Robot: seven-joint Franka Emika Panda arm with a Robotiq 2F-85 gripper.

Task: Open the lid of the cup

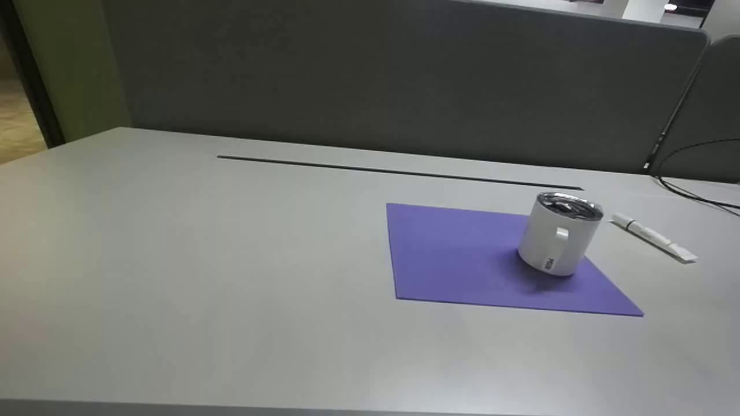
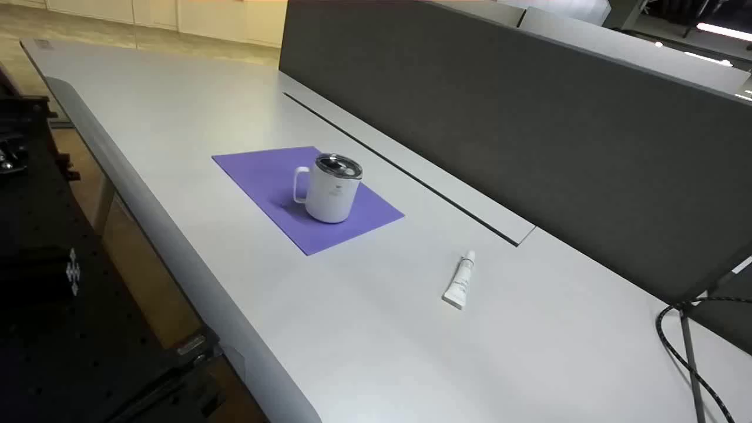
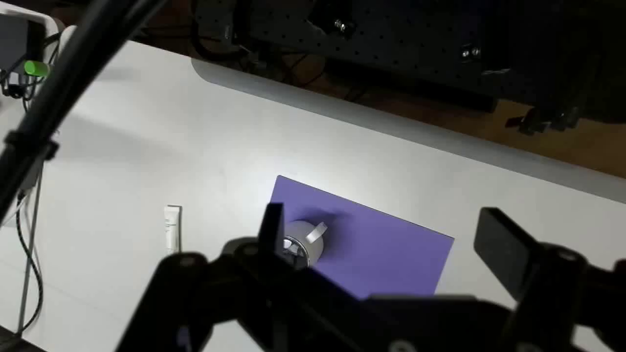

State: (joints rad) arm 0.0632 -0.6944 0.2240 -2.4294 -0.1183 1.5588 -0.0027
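Note:
The white cup (image 1: 535, 242) stands upright on a purple mat (image 1: 451, 254), with its handle on one side. The round dark, shiny lid (image 1: 569, 206) sits on its top. Both exterior views show the cup (image 2: 330, 198) with the lid (image 2: 339, 165) on it. In the wrist view my gripper (image 3: 381, 209) is wide open and empty, above the table. The cup (image 3: 299, 228) shows far below, by the left finger, which hides part of the cup and of the lid (image 3: 294, 248). The gripper is out of both exterior views.
A small white tube (image 2: 460, 282) lies on the table beside the mat (image 2: 264, 170). A dark partition (image 1: 376, 86) stands along the table's back edge. A black cable (image 2: 675, 352) lies at one end. A dark perforated platform (image 2: 88, 352) is beside the table's front edge.

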